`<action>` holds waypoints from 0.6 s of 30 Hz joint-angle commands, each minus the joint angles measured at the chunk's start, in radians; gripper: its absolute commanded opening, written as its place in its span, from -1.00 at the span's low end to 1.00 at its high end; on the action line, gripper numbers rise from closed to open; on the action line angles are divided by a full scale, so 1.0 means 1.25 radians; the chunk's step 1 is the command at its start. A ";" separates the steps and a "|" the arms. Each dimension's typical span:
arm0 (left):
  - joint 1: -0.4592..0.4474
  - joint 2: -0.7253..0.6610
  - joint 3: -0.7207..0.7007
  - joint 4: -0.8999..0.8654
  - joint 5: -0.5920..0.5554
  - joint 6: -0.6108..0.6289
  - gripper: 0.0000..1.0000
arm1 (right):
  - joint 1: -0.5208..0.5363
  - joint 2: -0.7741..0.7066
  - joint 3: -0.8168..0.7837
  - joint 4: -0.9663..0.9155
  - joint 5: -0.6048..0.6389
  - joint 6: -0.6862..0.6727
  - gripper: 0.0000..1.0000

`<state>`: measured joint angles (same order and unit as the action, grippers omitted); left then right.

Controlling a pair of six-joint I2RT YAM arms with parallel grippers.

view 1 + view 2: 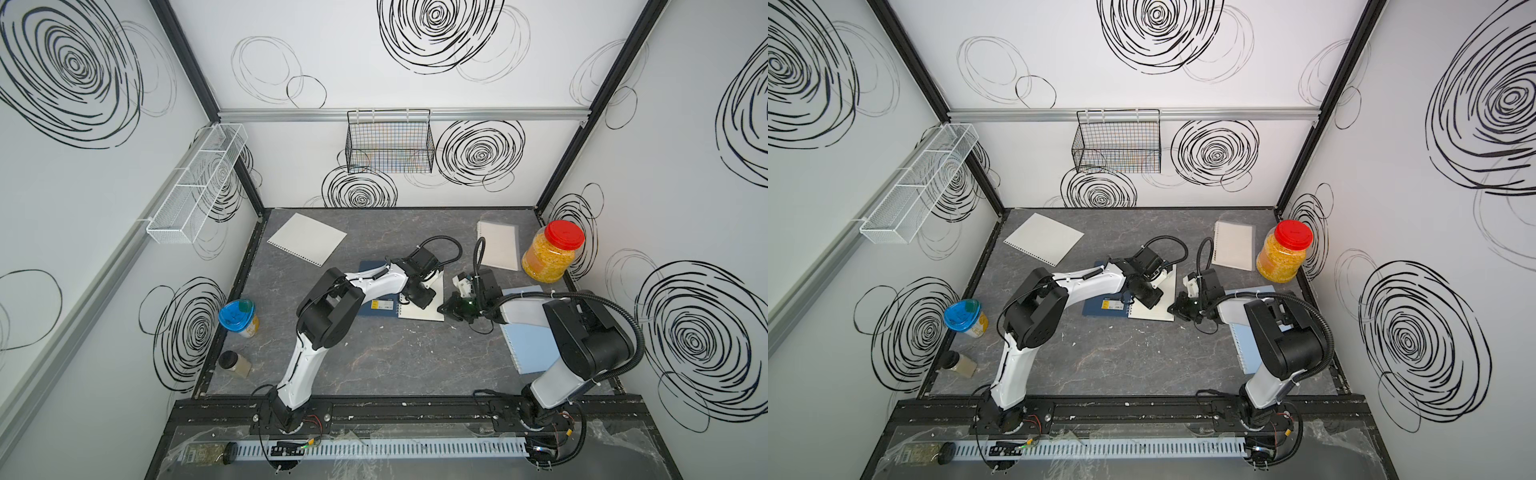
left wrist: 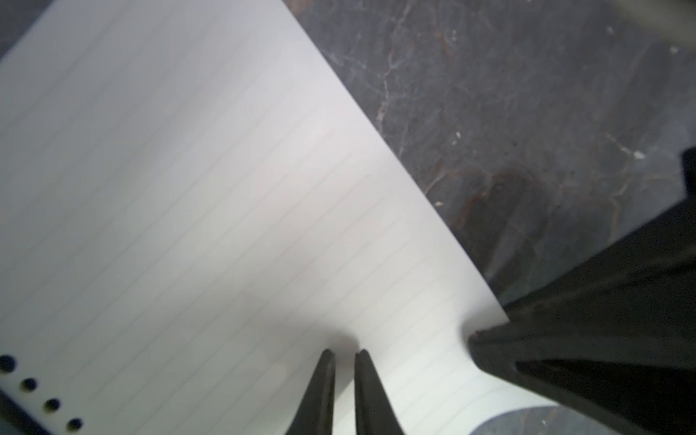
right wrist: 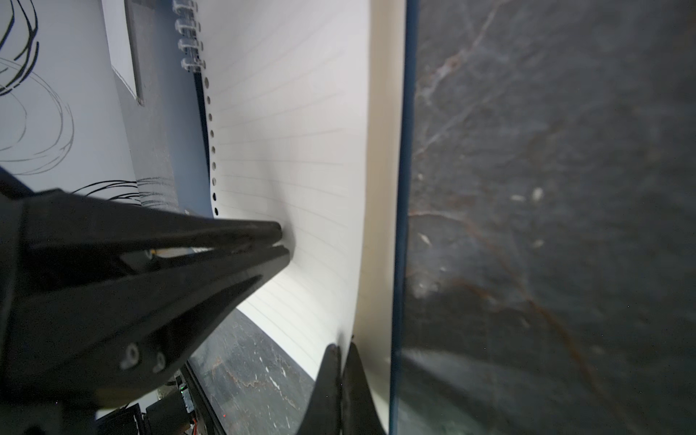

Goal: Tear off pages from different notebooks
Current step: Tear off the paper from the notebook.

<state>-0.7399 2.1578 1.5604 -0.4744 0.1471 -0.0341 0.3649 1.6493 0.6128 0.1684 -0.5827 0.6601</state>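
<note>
Cream lined paper, one page (image 3: pixel 301 150) of the dark navy notebook (image 1: pixel 384 313), lies at the middle of the tabletop (image 1: pixel 395 365). Its long axis runs along the binding, pointing away from the robot's base. The punched edge faces the robot's left and the free long edge faces its right.

In the right wrist view, a run of holes nearest the left fingers stands clear of the binding. Further along, clear rings (image 3: pixel 188 41) show, but I cannot tell whether they thread this sheet.

The right gripper (image 3: pixel 341 352) has its fingers closed on the free edge, near the corner closest to the robot. The sheet bows up between that grip and the holes. The left gripper (image 2: pixel 344 357) stands on the page between the binding and the right fingers. Its fingers are parted by a thin gap and hold nothing.

The right arm is therefore the one placed to pull. I judge the pull should go rightward, away from the binding, with the left tips as hold-down.

Well apart lie a loose sheet (image 1: pixel 307 239), the frosted notebook (image 1: pixel 498 245) and, under the right arm, the light blue notebook (image 1: pixel 530 347).
</note>
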 commanded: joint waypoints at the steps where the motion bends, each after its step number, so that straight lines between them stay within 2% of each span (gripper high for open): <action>1: 0.035 0.003 0.036 -0.008 0.006 -0.035 -0.22 | -0.007 0.010 -0.018 0.006 -0.011 -0.009 -1.00; 2: 0.040 -0.005 0.039 0.001 0.006 -0.044 -0.14 | -0.008 0.011 -0.020 0.009 -0.011 -0.008 -1.00; 5: 0.064 -0.036 0.033 0.027 0.010 -0.060 -0.06 | -0.010 0.011 -0.024 0.016 -0.013 -0.008 -1.00; 11: 0.142 -0.073 -0.015 0.061 0.003 -0.090 -0.04 | -0.014 0.012 -0.019 0.022 -0.021 -0.008 -1.00; 18: 0.190 -0.071 -0.075 0.074 -0.012 -0.081 -0.05 | -0.023 0.023 -0.008 0.043 -0.047 -0.002 -1.00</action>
<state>-0.5041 2.0869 1.4940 -0.3992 0.1379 -0.1314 0.3431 1.6619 0.5972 0.2008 -0.6247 0.6575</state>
